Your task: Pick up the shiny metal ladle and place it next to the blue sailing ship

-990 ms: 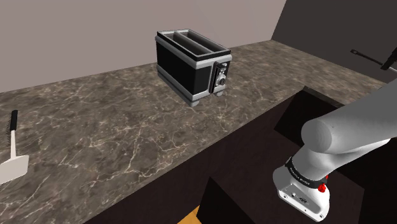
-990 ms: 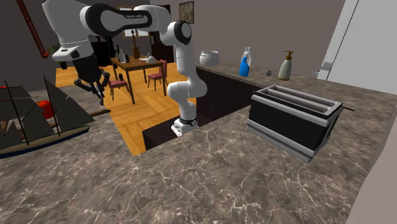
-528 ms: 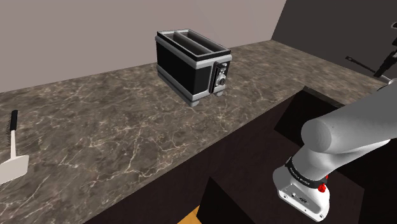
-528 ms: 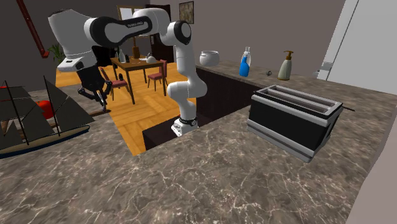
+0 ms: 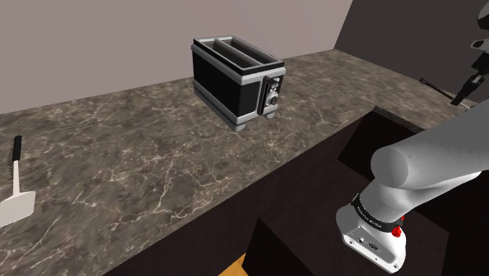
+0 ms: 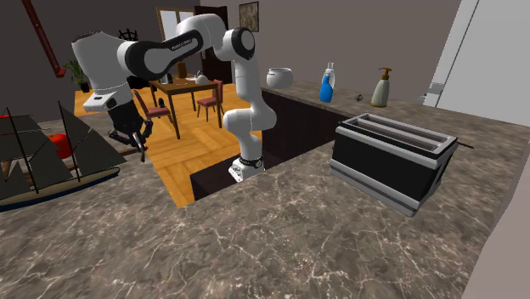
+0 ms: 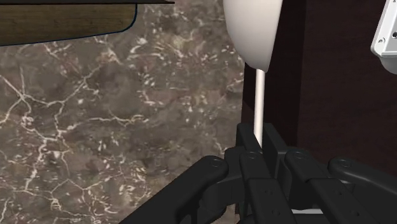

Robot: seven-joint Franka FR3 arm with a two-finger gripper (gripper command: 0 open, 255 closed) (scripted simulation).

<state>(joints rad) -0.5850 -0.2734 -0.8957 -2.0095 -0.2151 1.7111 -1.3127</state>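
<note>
Met first the ship (image 6: 59, 160), near the gripper (image 6: 136, 143), ahead of the fingertips and off to one side, with tall dark sails. Clenched hard on the thin handle of the ladle (image 7: 252, 38), with the pale bowl carried out past the fingertips and not yet set down. Hung right over the edge of the counter (image 7: 114, 127), with the bowl straddling that line, marbled stone on the ship's side and a dark drop on the other. Judged that edge the main danger: risked, by letting go here, leaving the ladle half off the lip and losing it into the drop. Judged the hull and rigging a second danger: risked a knock from any quick sideways sweep. Found bare stone between gripper and hull, room enough, by the look of it, for a short shift inward and a straight lowering. Kept well apart from the toaster (image 6: 395, 161), far off across the gap in the counter
</note>
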